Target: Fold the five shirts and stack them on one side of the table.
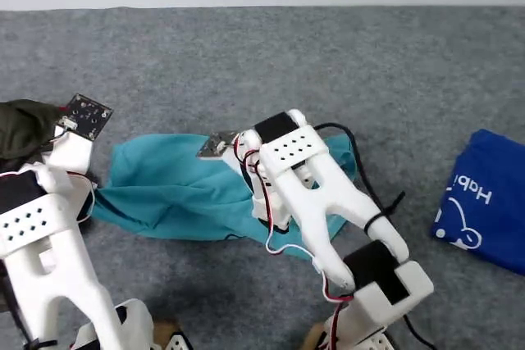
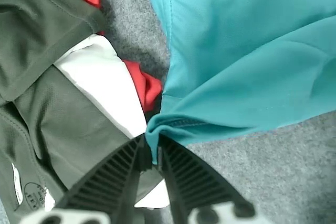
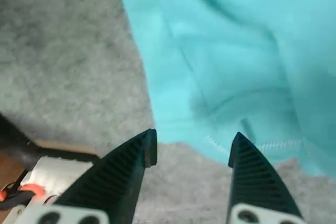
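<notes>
1. High view: the left arm (image 1: 49, 227) rises from the lower left of the frame. Its wrist leans toward the left corner of the teal shirt (image 1: 164, 186). The right arm (image 1: 320, 178) comes up from the bottom centre and bends over the shirt's right half, hiding part of it.
2. The teal shirt lies spread and rumpled across the centre left of the grey felt table cover (image 1: 328, 63). A folded blue shirt (image 1: 484, 202) with white print lies at the right edge, well apart from it. A dark olive shirt (image 1: 20, 133) is bunched at the left edge, just beside the left arm's wrist.
3. Left wrist view: the left gripper (image 2: 151, 148) is clamped on a corner of the teal shirt's hem, with the cloth pinched between its black ribbed fingers.
4. Beside that corner, on the left of the frame, is a heap: the olive shirt, a white shirt (image 2: 105, 87), and a red shirt (image 2: 148, 85) showing between the white and the teal. The teal cloth fans out toward the upper right in smooth folds.
5. Right wrist view: the right gripper (image 3: 194, 145) stands partly open at the bottom of the frame. Its tips are over the grey felt, right at the teal shirt's stitched hem. The teal cloth, softly creased, covers the upper right.
</notes>
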